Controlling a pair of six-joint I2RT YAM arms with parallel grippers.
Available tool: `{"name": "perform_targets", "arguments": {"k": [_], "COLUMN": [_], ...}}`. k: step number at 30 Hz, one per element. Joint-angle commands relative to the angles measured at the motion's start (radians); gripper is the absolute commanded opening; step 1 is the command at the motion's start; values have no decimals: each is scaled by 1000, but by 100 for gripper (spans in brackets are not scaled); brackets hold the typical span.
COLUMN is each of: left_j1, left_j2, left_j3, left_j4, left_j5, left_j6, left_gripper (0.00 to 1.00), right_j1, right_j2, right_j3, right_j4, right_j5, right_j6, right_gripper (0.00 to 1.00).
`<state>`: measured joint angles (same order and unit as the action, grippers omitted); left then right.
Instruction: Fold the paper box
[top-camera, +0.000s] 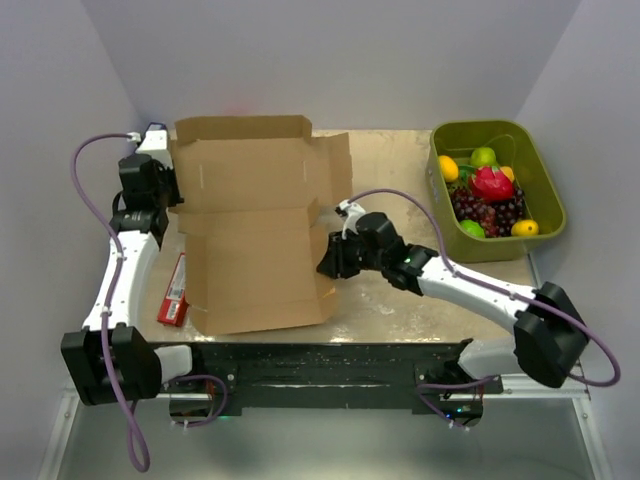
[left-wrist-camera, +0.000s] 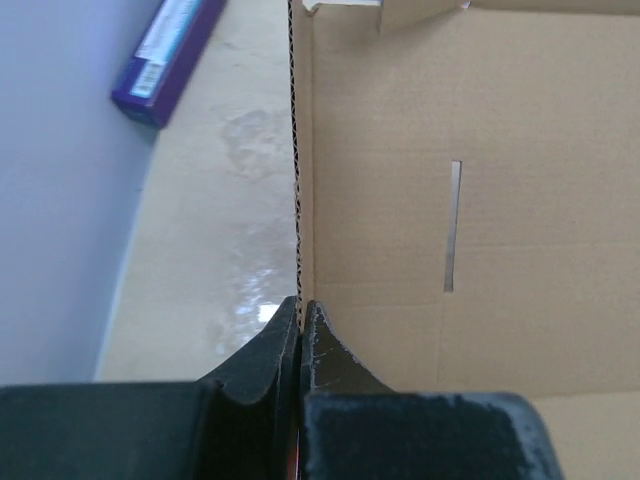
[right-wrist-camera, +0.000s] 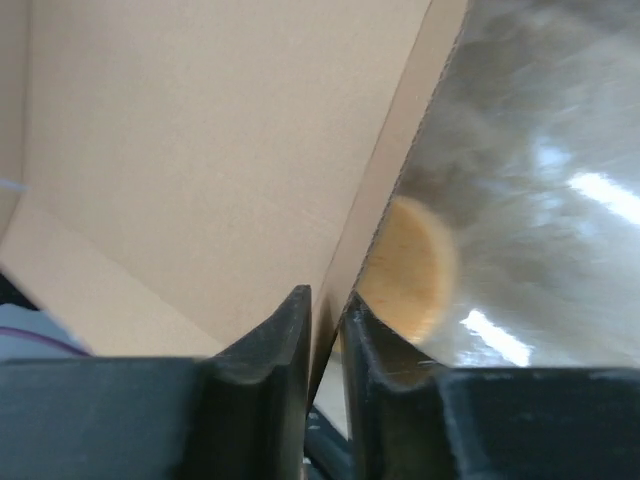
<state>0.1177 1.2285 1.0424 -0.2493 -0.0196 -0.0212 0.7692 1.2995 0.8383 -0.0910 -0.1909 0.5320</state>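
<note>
Kid: Two arms are at the paper box (top-camera: 255, 235). Where is it?

Dad: It is held up above the table (top-camera: 400, 290), a bit left of the middle, between both arms. It is brown and open, with its big lid flap standing up at the back.

Kid: What is the left gripper (left-wrist-camera: 300, 312) doing?

Dad: It is at the left side of the box, near the back. Its two black fingers are pressed tight together, and the thin edge of a side wall is pinched between them.

Kid: And the right gripper (right-wrist-camera: 326, 305)?

Dad: It is at the right side of the box, down low. Its fingers stand a little bit apart, and the edge of a cardboard flap runs into the gap. I cannot tell if they squeeze it or just sit around it.

Kid: What else is there?

Dad: A green bin (top-camera: 497, 247) sits at the far right, well away from the box. It is full of fruit (top-camera: 490, 185). A small red pack (top-camera: 174, 290) lies just beside the box on its left, by the left arm.
</note>
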Motion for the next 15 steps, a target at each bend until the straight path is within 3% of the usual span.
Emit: {"name": "perform_targets", "arguments": {"k": [1, 2, 3, 5, 9, 12, 15], "left_j1": [10, 8, 10, 10, 8, 17, 45], "left_j2": [-41, -52, -70, -87, -104, -109, -129], "left_j3": [-28, -50, -57, -77, -90, -87, -91], "left_j4": [38, 47, 51, 68, 79, 91, 107], "left_j5": [-173, -193, -210, -262, -362, -472, -467], "left_j6": [108, 115, 118, 133, 152, 165, 156], "left_gripper": [0, 0, 0, 0, 0, 0, 0], "right_j1": [58, 71, 79, 116, 214, 254, 280], "right_j2": [79, 90, 98, 103, 80, 95, 138], "right_j3": [47, 50, 56, 77, 94, 87, 82], "right_j4": [140, 145, 145, 123, 94, 114, 149], "right_j5": [-30, -28, -10, 19, 140, 140, 125], "right_j6": [69, 71, 71, 43, 2, 26, 54], "right_gripper": [42, 50, 65, 72, 75, 75, 75]}}
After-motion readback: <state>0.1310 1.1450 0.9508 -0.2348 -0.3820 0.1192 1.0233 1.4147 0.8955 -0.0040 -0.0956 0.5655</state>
